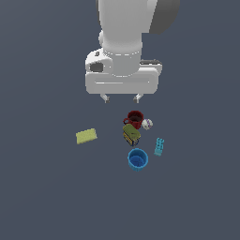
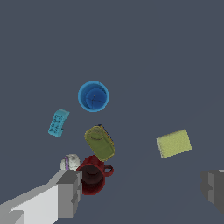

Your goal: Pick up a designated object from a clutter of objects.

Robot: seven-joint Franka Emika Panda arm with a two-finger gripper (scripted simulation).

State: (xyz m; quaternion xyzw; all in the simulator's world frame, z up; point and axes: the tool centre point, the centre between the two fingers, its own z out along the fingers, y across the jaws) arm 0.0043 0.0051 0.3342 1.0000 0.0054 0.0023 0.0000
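the pincer (image 1: 122,98) is seen high above the surface (image 1: 42,187), its two fingertips spread wide with nothing between them, so it is open and empty; in the wrist view one finger (image 2: 70,192) is found at one edge and the other at the opposite edge, far apart. the teal brick (image 1: 159,146) lies on the surface at the exterior view's right edge of the clutter, well below the pincer and offset toward the exterior view's right and toward the camera; it is not under the fingers, which hang roughly over the dark red mug (image 1: 134,118). the brick's long axis is seen running nearly along the view's depth, tilted slightly; in the wrist view the brick (image 2: 57,123) is a narrow slanted strip, so a grasp across its short sides is judged to need a shift sideways and perhaps a small turn of the wrist. the brick stands apart from its neighbours, near the round blue cup (image 1: 138,159) but not touching it; the olive-yellow can (image 1: 131,133) stands upright just beside the mug, and a small white object (image 1: 147,123) sits against the mug's side. the cup is upright and appears empty; the mug's interior is dark and nothing can be made out in it. the yellow-green sponge (image 1: 86,136) lies flat, well apart on the exterior view's left.
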